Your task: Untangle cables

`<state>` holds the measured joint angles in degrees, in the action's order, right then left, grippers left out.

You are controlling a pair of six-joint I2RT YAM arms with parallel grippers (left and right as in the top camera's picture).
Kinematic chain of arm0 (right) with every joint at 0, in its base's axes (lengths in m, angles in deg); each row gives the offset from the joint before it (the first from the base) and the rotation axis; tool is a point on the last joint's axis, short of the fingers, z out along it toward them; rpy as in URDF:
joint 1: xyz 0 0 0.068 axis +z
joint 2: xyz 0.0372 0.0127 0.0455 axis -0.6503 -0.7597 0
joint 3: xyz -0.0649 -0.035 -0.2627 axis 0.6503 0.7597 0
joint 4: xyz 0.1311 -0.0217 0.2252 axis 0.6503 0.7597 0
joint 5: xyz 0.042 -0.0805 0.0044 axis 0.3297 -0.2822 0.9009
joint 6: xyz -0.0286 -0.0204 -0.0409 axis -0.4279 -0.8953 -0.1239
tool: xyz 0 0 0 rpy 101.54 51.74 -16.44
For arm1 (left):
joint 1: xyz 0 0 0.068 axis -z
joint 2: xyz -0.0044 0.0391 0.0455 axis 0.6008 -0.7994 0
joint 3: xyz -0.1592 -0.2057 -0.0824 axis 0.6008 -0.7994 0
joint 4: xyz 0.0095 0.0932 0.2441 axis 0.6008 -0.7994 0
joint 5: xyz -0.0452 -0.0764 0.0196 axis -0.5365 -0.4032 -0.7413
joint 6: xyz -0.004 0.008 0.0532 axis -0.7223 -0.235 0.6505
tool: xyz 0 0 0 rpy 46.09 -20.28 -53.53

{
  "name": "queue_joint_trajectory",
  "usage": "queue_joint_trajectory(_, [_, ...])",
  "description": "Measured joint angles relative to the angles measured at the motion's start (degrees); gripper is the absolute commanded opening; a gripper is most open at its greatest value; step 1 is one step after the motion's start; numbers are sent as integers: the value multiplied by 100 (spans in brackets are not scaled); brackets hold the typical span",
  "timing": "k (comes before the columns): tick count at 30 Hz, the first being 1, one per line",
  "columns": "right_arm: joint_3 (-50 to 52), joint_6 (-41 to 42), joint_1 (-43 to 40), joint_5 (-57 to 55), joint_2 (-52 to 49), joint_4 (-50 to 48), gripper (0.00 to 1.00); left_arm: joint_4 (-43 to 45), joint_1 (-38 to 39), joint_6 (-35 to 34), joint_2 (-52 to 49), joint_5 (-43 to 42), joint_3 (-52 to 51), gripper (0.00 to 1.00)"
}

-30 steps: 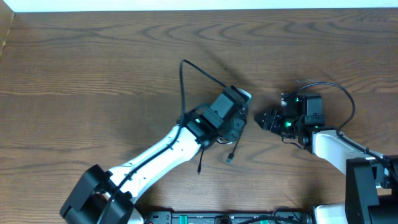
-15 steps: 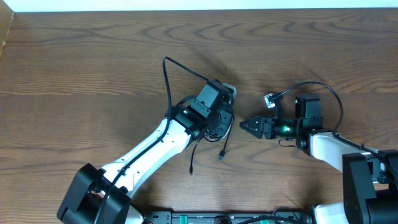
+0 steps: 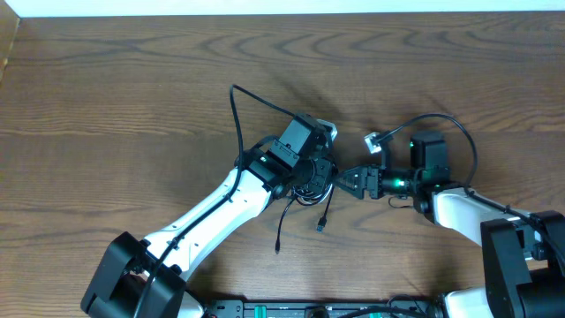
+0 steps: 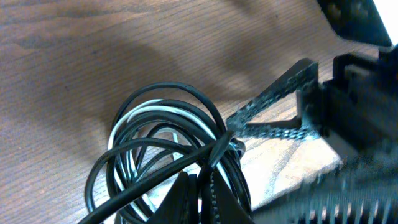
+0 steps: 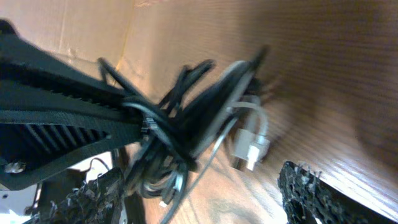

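- Your left hand (image 4: 200, 190) is clenched on the black cable (image 4: 163, 92), which is coiled together with the white cable (image 4: 134, 115) near the centre of the table (image 3: 132, 88).
- Your right hand (image 3: 344, 180) is released, its fingers spread either side of that coil.

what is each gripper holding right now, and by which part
The left gripper is shut on the tangled cables, pinching black strands at the coil's edge. The right gripper is open around the bundle, gripping nothing.
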<state>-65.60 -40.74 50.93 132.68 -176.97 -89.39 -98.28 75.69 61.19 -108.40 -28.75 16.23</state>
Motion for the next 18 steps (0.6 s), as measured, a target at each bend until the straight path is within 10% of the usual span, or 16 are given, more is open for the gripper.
queue_joint_trajectory(18, [-2,173,577,-1010,0,168,54,-13,0,-267,0,-352,0,8])
